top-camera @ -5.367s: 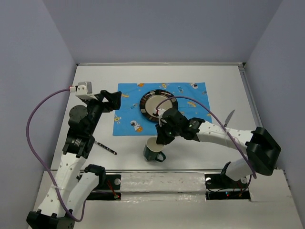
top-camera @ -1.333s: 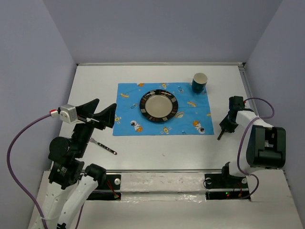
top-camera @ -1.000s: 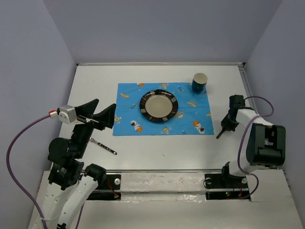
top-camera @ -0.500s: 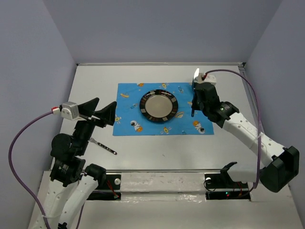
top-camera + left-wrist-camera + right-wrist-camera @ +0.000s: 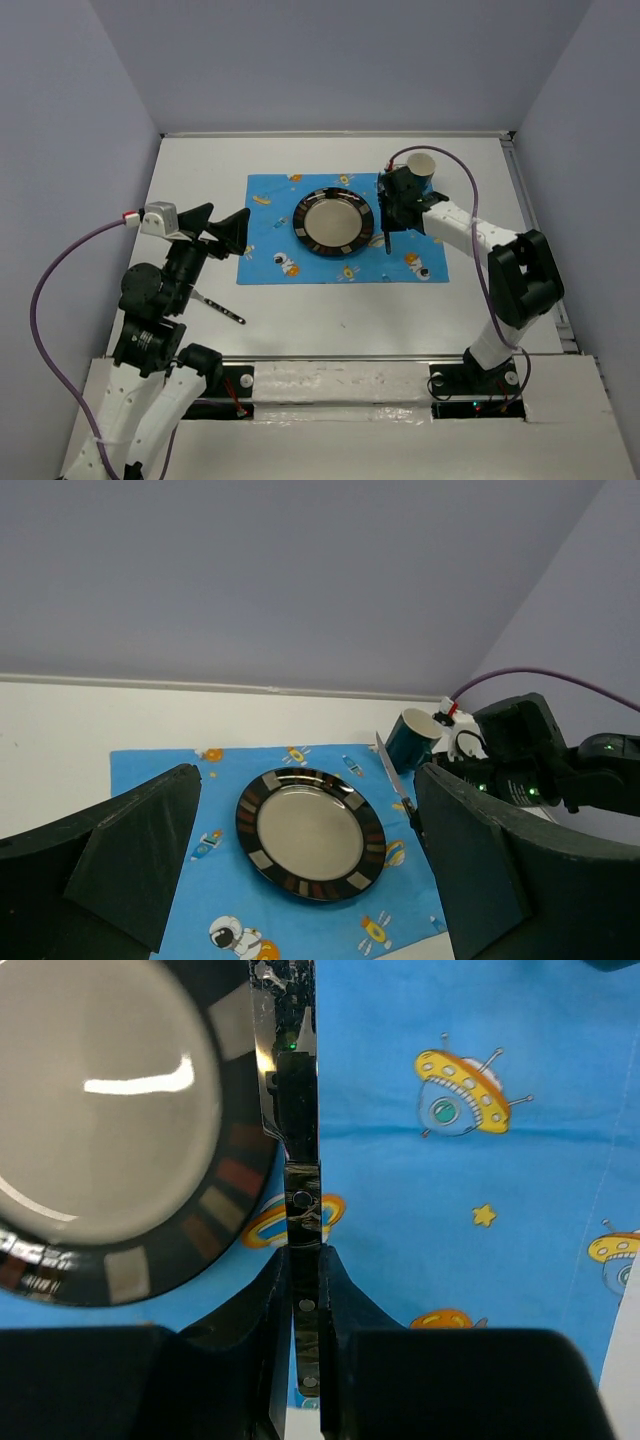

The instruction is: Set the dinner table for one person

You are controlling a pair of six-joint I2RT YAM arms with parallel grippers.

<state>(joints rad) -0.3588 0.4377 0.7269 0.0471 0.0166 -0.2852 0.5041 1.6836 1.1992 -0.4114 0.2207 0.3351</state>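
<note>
My dinner table [image 5: 330, 320], a wide white table, fills the overhead view. In its middle lies a blue placemat [image 5: 270, 255]. On it sits a round plate [image 5: 333, 220] with a dark rim of pale and reddish blocks. A dark teal cup [image 5: 420, 168] stands upright at the placemat's far right corner.

My right pincer [image 5: 303, 1260] is clamped on the dark handle of a knife [image 5: 298, 1175], holding it over the placemat just right of the plate. I cannot tell whether the knife touches the cloth. My left pincer [image 5: 218, 222] hangs empty, fingers wide apart, near the placemat's left edge.

I judge the placemat, plate and cup done. The knife needs setting down, and a thin utensil [image 5: 221, 308] on the bare table to the left awaits placing.

No brand or writing is readable. The placemat shows only cartoon astronauts, saucers, rockets, ringed planets and stars.
</note>
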